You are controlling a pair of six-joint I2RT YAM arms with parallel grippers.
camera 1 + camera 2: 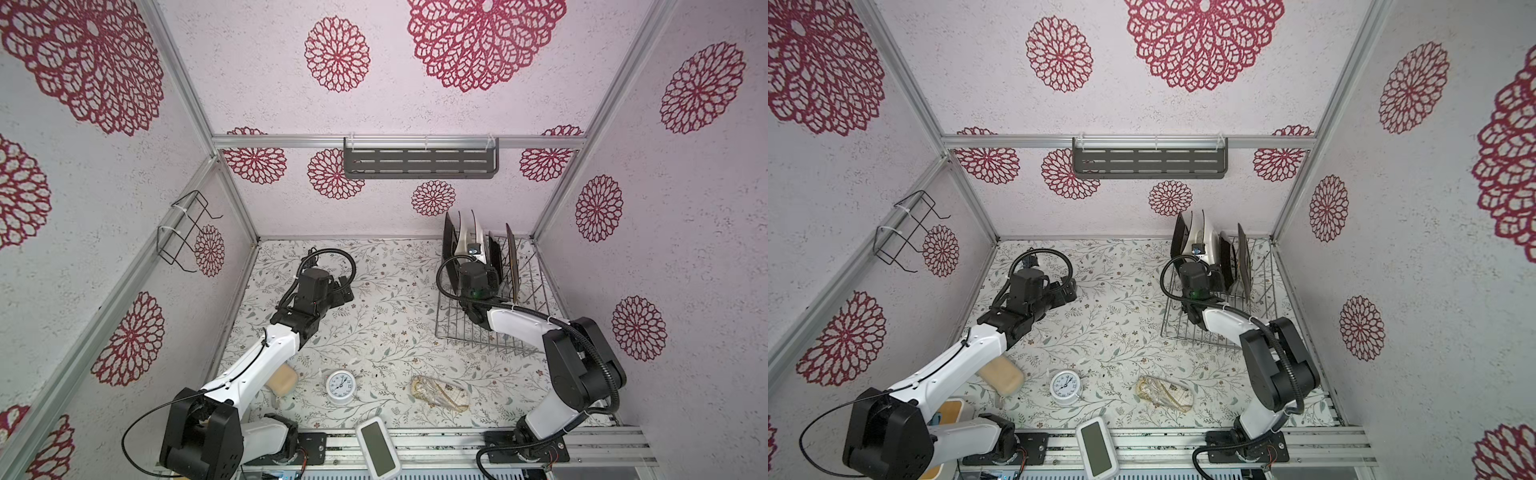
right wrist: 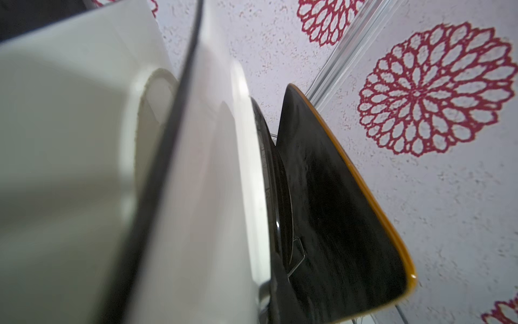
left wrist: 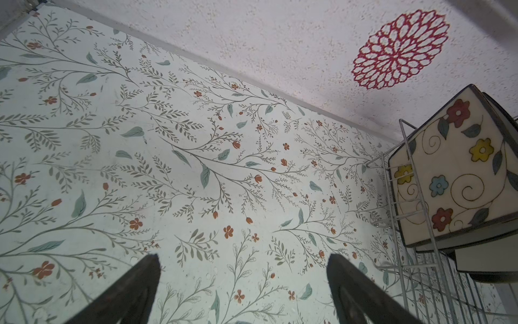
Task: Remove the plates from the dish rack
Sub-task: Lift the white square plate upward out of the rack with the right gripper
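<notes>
Inside the dish rack point(image 1: 490, 337), at its far end: the right gripper point(image 1: 478, 270), jaws closed, set deep among the upright plates point(image 1: 467, 232). No fingertip visible in the right wrist view, so no certainty about a pinch on a rim. Judging by the pose, probably a hold on one of the pale ones. Closest in that view: a white plate point(image 2: 70, 140), then a pale plate with a black rim point(image 2: 213, 168), then a dark brown plate with amber edge point(image 2: 336, 210), all standing close together.

For a good lift: pull straight up along the tines point(image 1: 530, 286), not sideways, and slowly, because of the neighbours almost touching. Keep the plate vertical until free of the wires, then carry toward the open table point(image 1: 374, 316). Watch for a slip, given the smooth glaze and the thin pinch.

In the rack: about six plates, hard to count exactly, all in the far half, upright between tines. In the near half, only bare wires. Facing outward on the side toward the other arm: a cream flower-painted plate point(image 3: 454, 168). No plate seen on the table yet, so unloading likely at its beginning.

Farther out: the left gripper point(image 3: 244, 269), jaws wide apart, holding nothing, well above the table, apart from the rack. On the walls: a grey slotted shelf point(image 1: 419, 160) and a black wire holder point(image 1: 183, 232), nothing visible in either.
</notes>
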